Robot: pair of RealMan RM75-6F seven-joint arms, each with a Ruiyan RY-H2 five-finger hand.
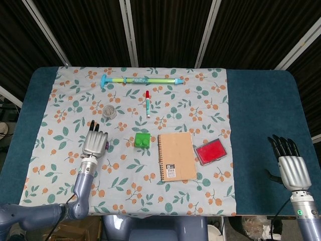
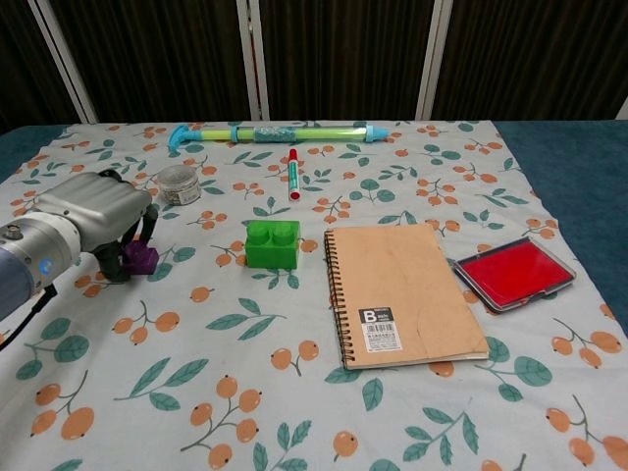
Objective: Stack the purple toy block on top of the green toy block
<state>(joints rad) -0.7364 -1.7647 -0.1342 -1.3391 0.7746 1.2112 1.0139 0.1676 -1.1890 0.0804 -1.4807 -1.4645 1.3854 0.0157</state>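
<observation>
Dark slatted panels back my blue bench [image 1: 261, 110], with a floral cloth [image 2: 294, 392] over most of it. My left robot hand [image 2: 93, 221] is curled over the purple block [image 2: 140, 258], fingers around it on the cloth. The green block [image 2: 272, 242] sits apart, beside a notebook [image 2: 402, 289]. My right robot hand [image 1: 291, 163] rests spread, holding nothing.

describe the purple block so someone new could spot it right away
Start at the spiral notebook in the middle of the floral cloth; the green toy block sits just left of it. Further left, under the left robot hand, is the purple toy block, smaller and darker.
</observation>
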